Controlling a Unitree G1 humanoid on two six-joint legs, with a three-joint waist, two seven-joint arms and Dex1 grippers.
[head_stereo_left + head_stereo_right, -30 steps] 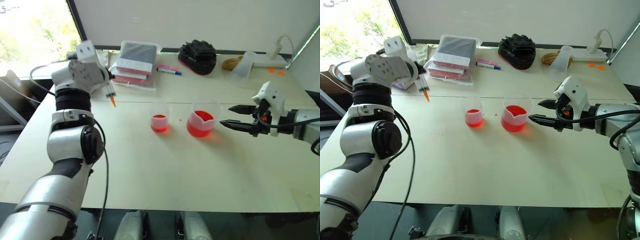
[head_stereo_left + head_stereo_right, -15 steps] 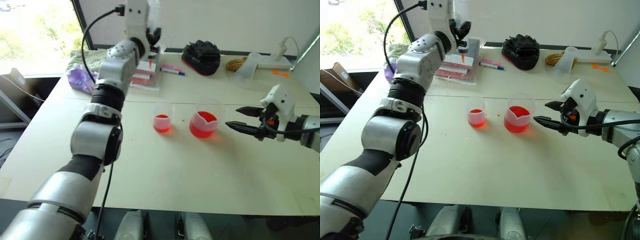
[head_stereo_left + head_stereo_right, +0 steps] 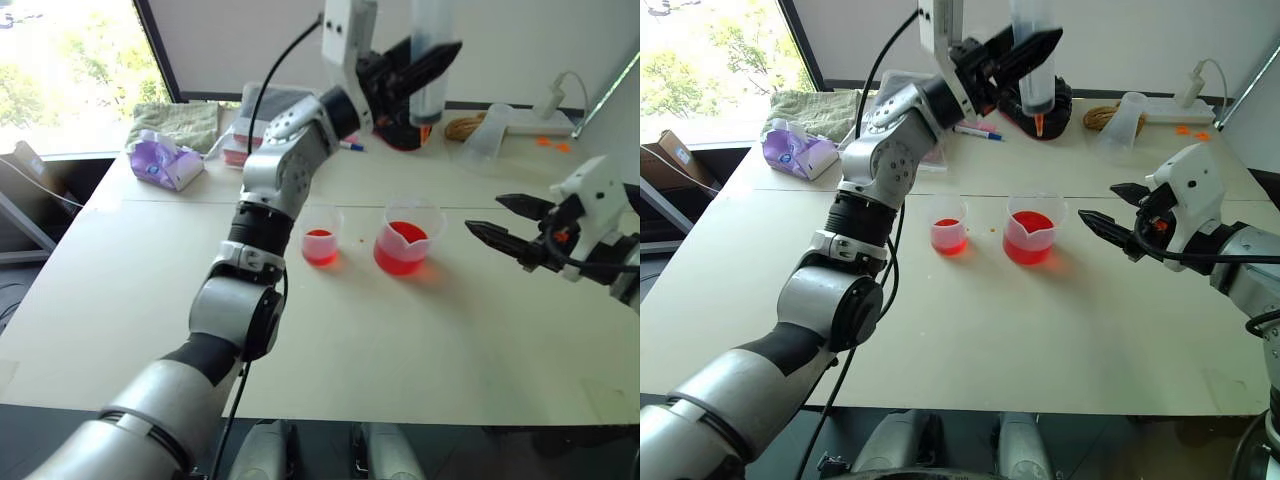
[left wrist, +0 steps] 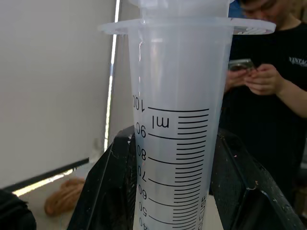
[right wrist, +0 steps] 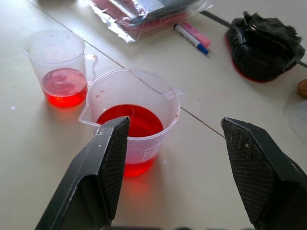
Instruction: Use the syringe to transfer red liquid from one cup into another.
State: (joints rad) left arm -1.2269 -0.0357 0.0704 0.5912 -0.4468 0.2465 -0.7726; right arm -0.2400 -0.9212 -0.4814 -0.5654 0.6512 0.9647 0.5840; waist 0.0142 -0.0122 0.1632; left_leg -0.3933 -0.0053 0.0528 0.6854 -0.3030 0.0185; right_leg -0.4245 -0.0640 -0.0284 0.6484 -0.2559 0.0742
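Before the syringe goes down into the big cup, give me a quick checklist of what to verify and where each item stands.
1. Syringe gripped in the left tool: ok, barrel sits between both fingers.
2. Orange tip pointing down: ok.
3. Tip lined up over the big cup: not ok, it hangs high and farther back, above the black bundle.
4. Big cup upright with red liquid in it: ok.
5. Small cup upright and close beside it: ok, already holds some red.
6. Right tool off the big cup: ok, open and apart from it.
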